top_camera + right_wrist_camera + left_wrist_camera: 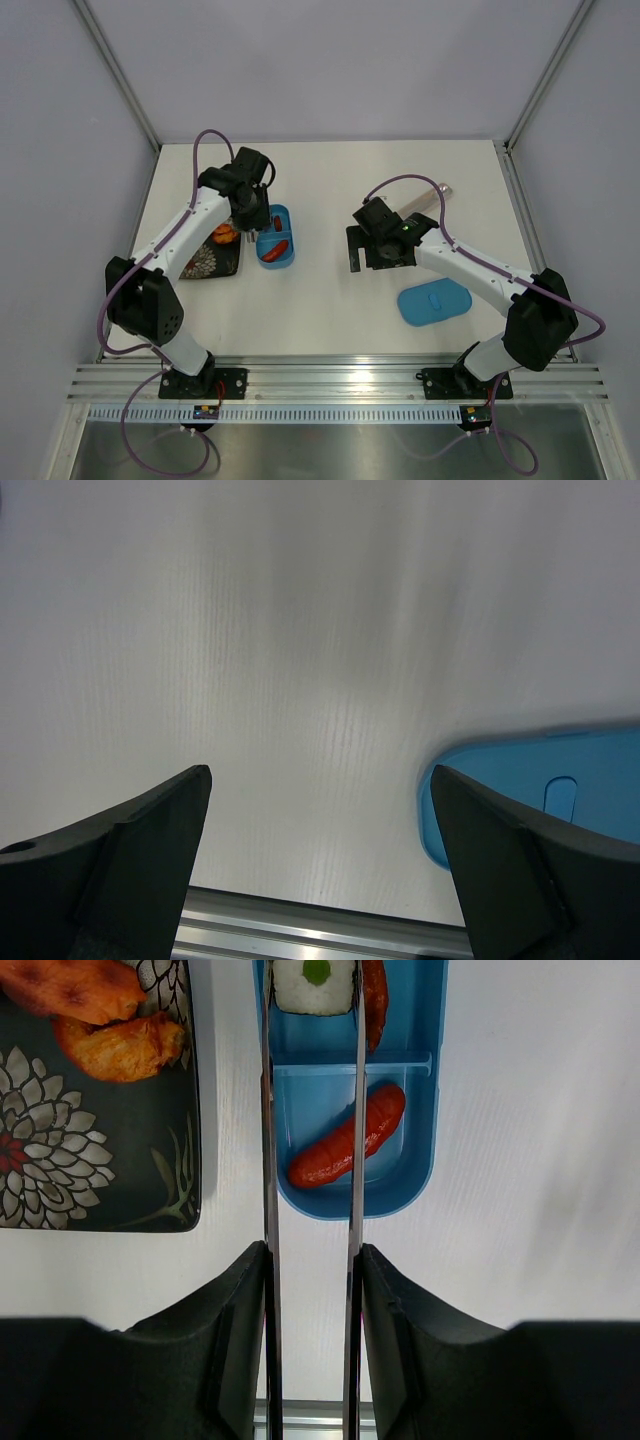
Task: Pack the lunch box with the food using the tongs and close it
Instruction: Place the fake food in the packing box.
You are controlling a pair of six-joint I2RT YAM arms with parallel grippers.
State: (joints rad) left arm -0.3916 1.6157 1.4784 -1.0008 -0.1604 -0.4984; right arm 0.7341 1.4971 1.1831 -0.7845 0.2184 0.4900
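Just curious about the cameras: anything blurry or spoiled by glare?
Top view: sharp, evenly lit, with glare on the metal rail. Left wrist view: lunch box crisp; the fingers beside the tongs are featureless black. Right wrist view: soft sheen on the table, lid edge slightly blurred.

Left wrist: can't see the far end of the lunch box [418,1160], clipped by the frame. Ditto the rice piece [313,990] and far sausage [374,1005], each cut partway. Losing the tongs [269,1160] tips past that same edge, and the joined end off the near edge, inside the left gripper [312,1250]. Only getting the right part of the plate [100,1160], with clipped orange pieces [70,985].

Right wrist: seeing just a corner of the lid [590,770], rest behind the right gripper [320,770] and past the frame edge.

From above: can't resolve the tongs. Can't identify the silver thing [443,190] half hidden behind the right arm [470,265].
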